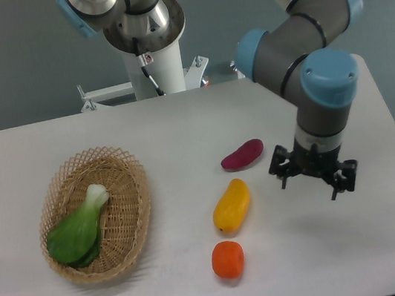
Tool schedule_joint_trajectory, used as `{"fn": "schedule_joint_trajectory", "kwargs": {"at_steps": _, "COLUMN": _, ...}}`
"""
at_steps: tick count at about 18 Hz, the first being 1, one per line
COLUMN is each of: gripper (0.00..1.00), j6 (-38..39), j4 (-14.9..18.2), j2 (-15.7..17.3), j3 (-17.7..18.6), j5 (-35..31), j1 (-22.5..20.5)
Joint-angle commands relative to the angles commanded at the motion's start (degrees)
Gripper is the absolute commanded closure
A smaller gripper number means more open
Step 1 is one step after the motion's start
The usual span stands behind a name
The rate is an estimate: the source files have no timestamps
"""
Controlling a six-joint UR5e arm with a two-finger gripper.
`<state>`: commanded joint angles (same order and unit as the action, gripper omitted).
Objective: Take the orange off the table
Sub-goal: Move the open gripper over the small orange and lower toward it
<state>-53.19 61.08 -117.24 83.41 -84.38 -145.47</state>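
Orange [228, 259] looks glossy, firm, light (likely slippery); grip your spread, empty fingers [284, 179] across its flatter sides, mid-height above tabletop [178, 121].

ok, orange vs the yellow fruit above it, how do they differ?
Colour: the orange is red-orange; the yellow fruit is yellow with an orange tinge at its lower end.
Shape: the orange is round and slightly blocky; the yellow fruit is elongated and lies tilted.
Size: the orange is the smaller one.
Position: the orange sits nearer the table's front edge.
Shared: both are smooth and glossy, lie on the table, and are untouched by the gripper.
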Motion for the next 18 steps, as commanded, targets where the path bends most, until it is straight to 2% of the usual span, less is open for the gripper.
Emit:
{"fn": "schedule_joint_trajectory", "kwargs": {"at_steps": 5, "gripper": 0.00, "j6": 7.4, "j4": -0.3, "j2": -1.1, "j3": 0.1, "j5": -0.2, "j1": 4.0}}
{"fn": "schedule_joint_trajectory", "kwargs": {"at_steps": 7, "gripper": 0.00, "j6": 10.6, "j4": -2.4, "j2": -1.9, "j3": 0.2, "j5": -0.2, "j1": 5.3}}
{"fn": "schedule_joint_trajectory", "kwargs": {"at_steps": 9, "gripper": 0.00, "j6": 11.4, "j4": -3.4, "j2": -2.6, "j3": 0.3, "j5": -0.2, "j1": 6.2}}
{"fn": "schedule_joint_trajectory", "kwargs": {"at_steps": 18, "gripper": 0.00, "j6": 12.1, "j4": -4.0, "j2": -5.1, "j3": 1.3, "j5": -0.3, "j1": 9.3}}
